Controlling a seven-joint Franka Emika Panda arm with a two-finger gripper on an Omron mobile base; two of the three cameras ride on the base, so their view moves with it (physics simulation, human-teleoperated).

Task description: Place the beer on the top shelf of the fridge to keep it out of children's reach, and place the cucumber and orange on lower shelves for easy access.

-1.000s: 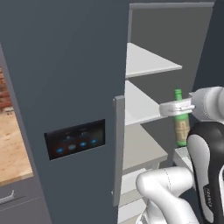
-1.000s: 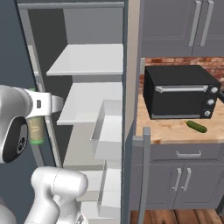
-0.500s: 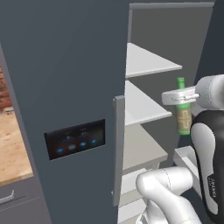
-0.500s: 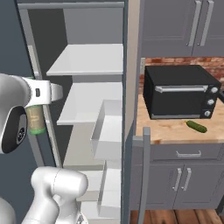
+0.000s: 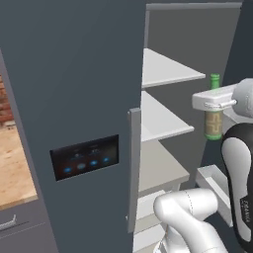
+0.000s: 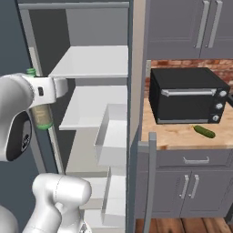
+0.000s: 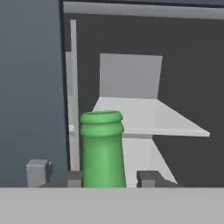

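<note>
My gripper (image 5: 213,105) is shut on the beer (image 5: 214,123), a slim green bottle with an olive label, and holds it upright in front of the open fridge (image 5: 74,74). The bottle hangs just right of the shelves, its top near the height of the top shelf (image 5: 168,71). In the hand view the green neck (image 7: 101,148) stands between my dark fingertips (image 7: 148,178), with the top shelf (image 7: 144,113) ahead. The cucumber (image 6: 204,131) lies on the wooden counter by the oven. The orange is out of view.
Lower shelves (image 6: 91,107) are bare. Pale door bins (image 6: 113,136) stick out on the fridge's right side. A black countertop oven (image 6: 186,95) stands on the counter (image 6: 182,136) right of the fridge, with grey cabinets above and below. The fridge door panel (image 5: 84,158) is at left.
My gripper has lifted the beer higher, from level with the second shelf up toward the top shelf. The base and the cucumber have not moved.
</note>
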